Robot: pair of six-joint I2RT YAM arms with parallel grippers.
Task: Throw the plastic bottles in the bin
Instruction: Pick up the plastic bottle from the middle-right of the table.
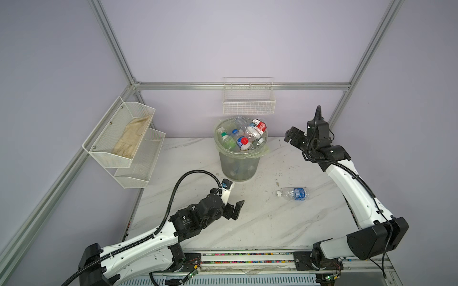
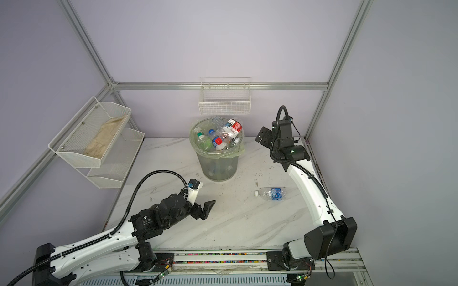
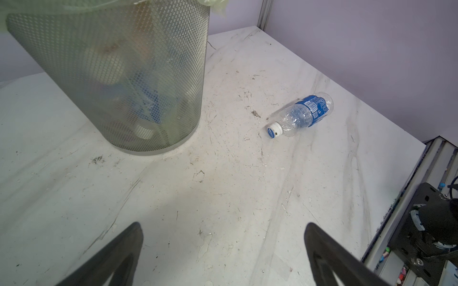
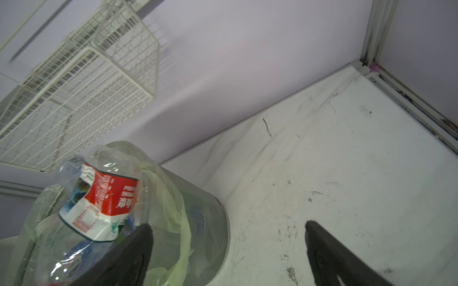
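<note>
Well ahead of the spread left fingers [image 3: 119,252] lies one bottle [image 3: 301,115].

Left wrist view: the bin [image 3: 138,74] is cut off at the rim by the frame edge, and the bottles [image 3: 146,104] inside are only smears of colour behind its mesh. The left gripper [image 3: 223,225] shows just two fingertips. From the right wrist, the right gripper [image 4: 228,222] has one finger [image 4: 128,255] covering part of the bin. In both top views, the table bottle [image 1: 295,193] has label print too small to read.
</note>
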